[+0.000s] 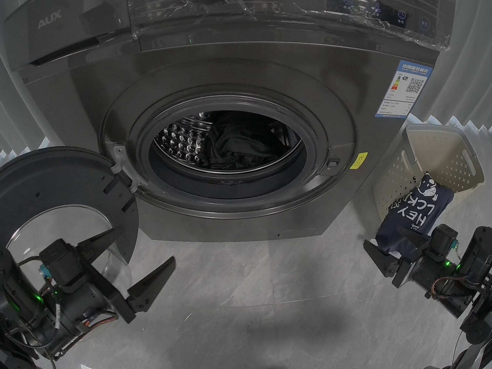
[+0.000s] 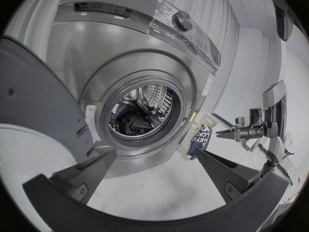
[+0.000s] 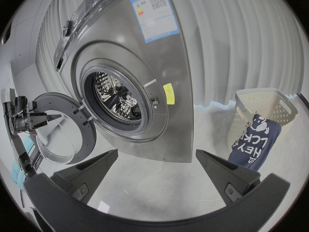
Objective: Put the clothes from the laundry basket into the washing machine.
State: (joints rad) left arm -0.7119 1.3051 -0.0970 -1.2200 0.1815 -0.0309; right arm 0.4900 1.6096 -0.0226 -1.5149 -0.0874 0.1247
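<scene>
The grey washing machine (image 1: 246,78) stands with its round door (image 1: 51,180) swung wide to the left. Dark clothes (image 1: 233,142) lie inside the drum (image 2: 154,97). To the machine's right sits a cream laundry basket (image 1: 453,167), and a navy printed shirt (image 1: 417,213) hangs over its front rim. My right gripper (image 1: 387,239) is open and hovers just in front of the shirt's lower edge, holding nothing. My left gripper (image 1: 141,249) is open too, low beside the door and well short of the drum opening.
Bare grey floor (image 1: 266,293) stretches between both arms and the machine front. Pleated curtains (image 3: 251,42) run behind the basket. The open door (image 3: 64,126) sits close to the left arm's outer side.
</scene>
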